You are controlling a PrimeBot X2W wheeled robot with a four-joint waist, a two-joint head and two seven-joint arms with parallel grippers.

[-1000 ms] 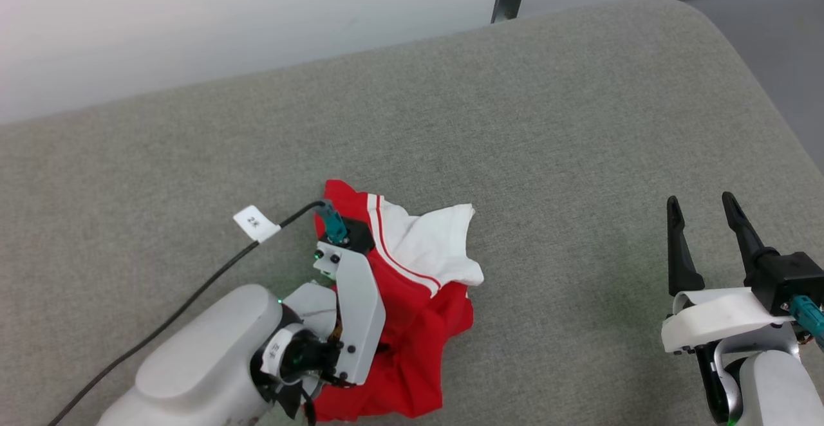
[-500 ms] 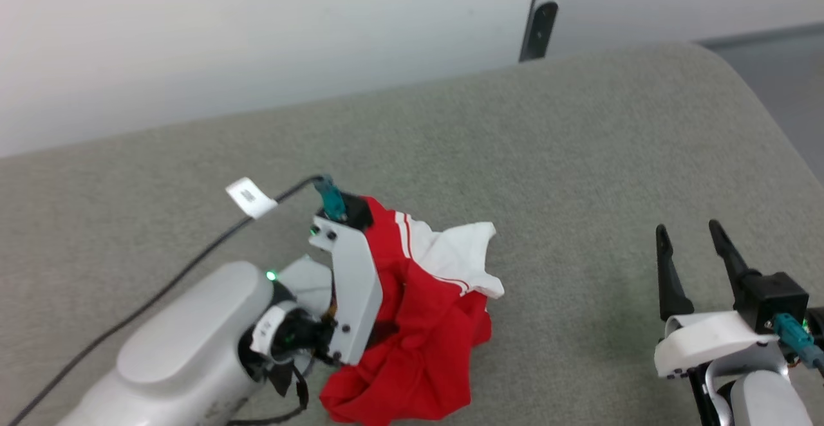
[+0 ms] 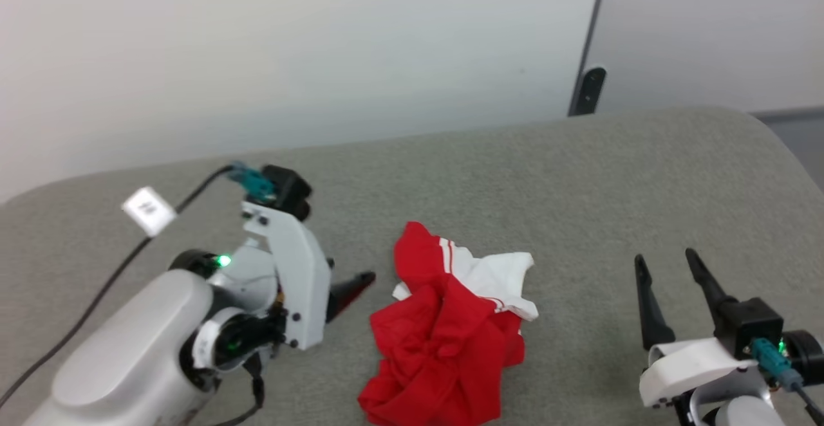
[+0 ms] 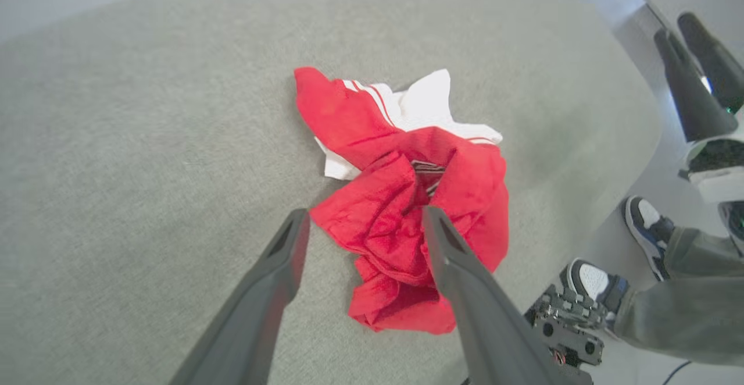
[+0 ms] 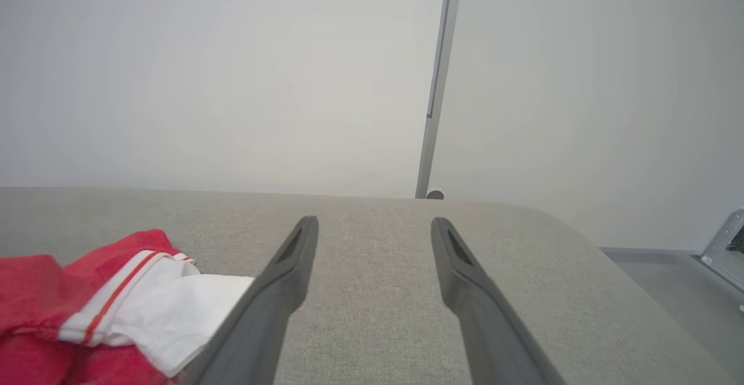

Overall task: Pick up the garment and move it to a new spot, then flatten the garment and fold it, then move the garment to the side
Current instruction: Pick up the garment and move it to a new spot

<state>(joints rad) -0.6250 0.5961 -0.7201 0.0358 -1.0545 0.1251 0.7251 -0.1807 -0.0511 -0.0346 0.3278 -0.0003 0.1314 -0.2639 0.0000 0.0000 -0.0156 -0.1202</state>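
Releasing looks just done: the left gripper (image 4: 365, 215) hangs just to the left of the garment (image 3: 450, 336), jaws spread wide and empty. The garment lies as a crumpled red-and-white heap on the grey table (image 3: 579, 175). The right gripper (image 3: 665, 257) waits well to the garment's right, jaws also wide and empty. I judge the move to a new spot finished and flattening next, which calls for both grippers to find separate edges of the heap and draw them apart. A second ago the left gripper sat low on the garment, jaws nearly closed. It has since let go and backed away, and the head camera has tilted up.
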